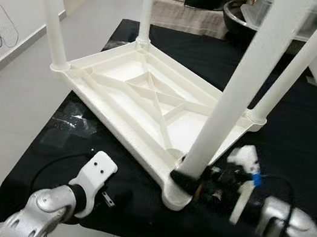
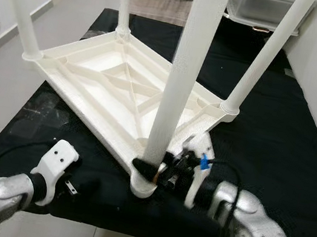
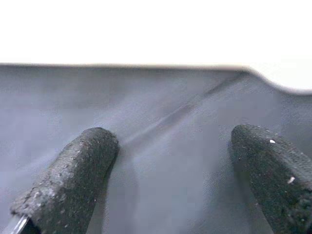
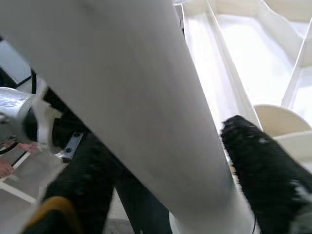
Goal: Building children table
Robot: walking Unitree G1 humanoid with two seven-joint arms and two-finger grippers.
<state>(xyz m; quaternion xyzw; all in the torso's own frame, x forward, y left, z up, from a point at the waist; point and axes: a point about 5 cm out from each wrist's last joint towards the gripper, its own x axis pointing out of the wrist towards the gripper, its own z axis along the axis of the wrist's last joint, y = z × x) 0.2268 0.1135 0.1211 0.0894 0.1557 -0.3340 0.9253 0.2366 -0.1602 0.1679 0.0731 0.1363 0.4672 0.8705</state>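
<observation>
You are looking down at a white plastic children's table top lying upside down, ribbed underside up, on a black cloth-covered work surface. Four white round plastic legs stand up from its corner sockets. The nearest white plastic leg rises from the socket at the near corner and leans slightly toward the right.

Your right gripper is at the base of that nearest leg, just above the socket, reaching in from the right. Its two black fingers are spread wider than the leg, one on each side of it, and in the right wrist view the leg runs between them with a gap beside it, so the gripper is open around the leg low down.

Your left gripper is low over the black cloth near the front edge, to the left of the near corner and apart from the table top. Its black fingers are well spread with nothing between them, and the white edge of the table top lies ahead of them. The silver left arm comes up from the lower left.
</observation>
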